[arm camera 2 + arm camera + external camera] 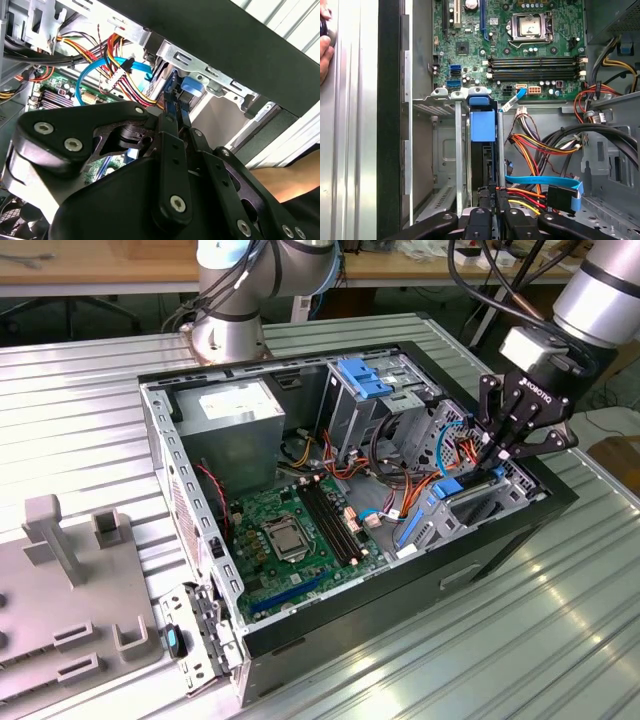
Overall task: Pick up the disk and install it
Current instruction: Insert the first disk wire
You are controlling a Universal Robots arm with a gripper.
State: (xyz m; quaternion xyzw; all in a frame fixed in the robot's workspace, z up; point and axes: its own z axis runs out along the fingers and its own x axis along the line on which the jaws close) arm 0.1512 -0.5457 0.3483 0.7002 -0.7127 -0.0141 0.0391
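The gripper (492, 200) is seen closed on the disk (482, 127). Its fingers are pinched onto the thin upper edge, with hardly any gap between them in the first wrist view. The disk is held on edge, standing in a slot of the silvery drive cage (456, 150) at one end of the open computer case (380, 605). This upright hold is presumably chosen so that the blue rails can be guided by the cage walls. How deep the disk is seated cannot be told.

Just beside the cage, a flat blue data cable (540, 181) and a bundle of orange, yellow and red power leads (530, 145) are draped clear of the slot. Farther in, the motherboard (520, 50) is laid flat on the case floor. Beyond it, the grey power supply box (235, 425) is mounted at the far end. A person's hand (324, 50) is seen outside the case, over the ribbed table (560, 640).
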